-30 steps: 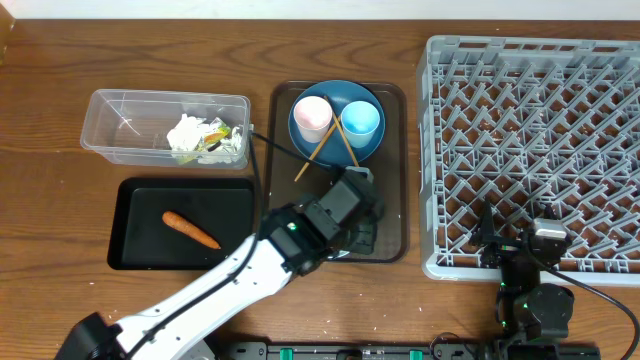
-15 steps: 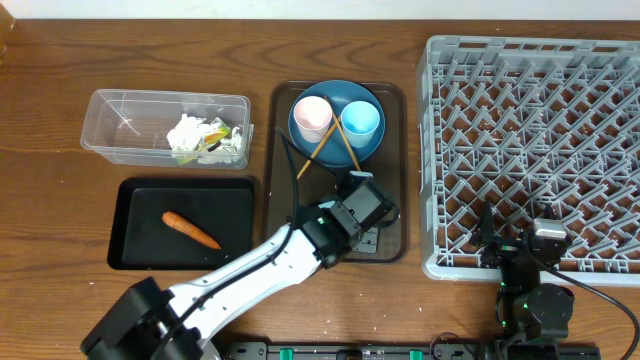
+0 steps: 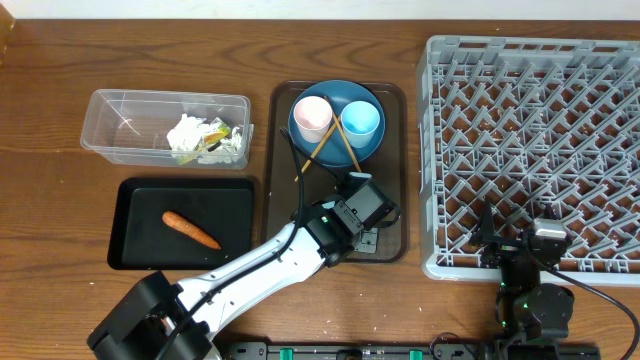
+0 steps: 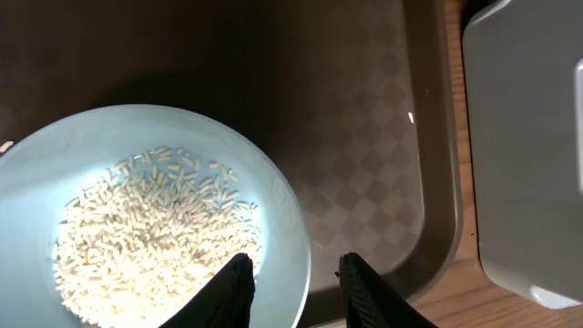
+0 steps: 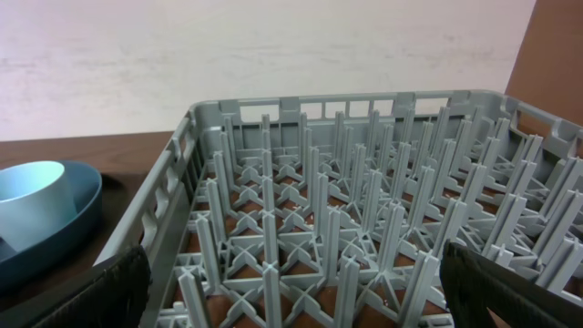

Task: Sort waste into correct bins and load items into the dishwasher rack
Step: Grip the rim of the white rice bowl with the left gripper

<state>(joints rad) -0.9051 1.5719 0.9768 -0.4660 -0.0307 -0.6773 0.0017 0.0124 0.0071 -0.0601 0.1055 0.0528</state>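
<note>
Since a second ago the left arm has come down a little over the dark brown serving tray (image 3: 390,165), and the left gripper (image 4: 296,290) now sits at the near-right rim of the pale blue bowl (image 4: 137,155). Its fingers are spread, one inside the rim and one outside, not yet pinching. The bowl stands on the tray's near end and holds loose white rice grains (image 4: 155,228).

The step in hand looks to be gripping the bowl so the rice can be emptied. The carrot (image 3: 190,230) already lies in the black tray (image 3: 140,248) to the left, so that bin seems the likely target. A good grasp means going lower until the rim sits deep between the fingers, closing firmly, then lifting level, since a tilt would scatter grains.

The right gripper (image 5: 301,296) rests spread wide at the near edge of the dishwasher rack (image 3: 530,120).
</note>
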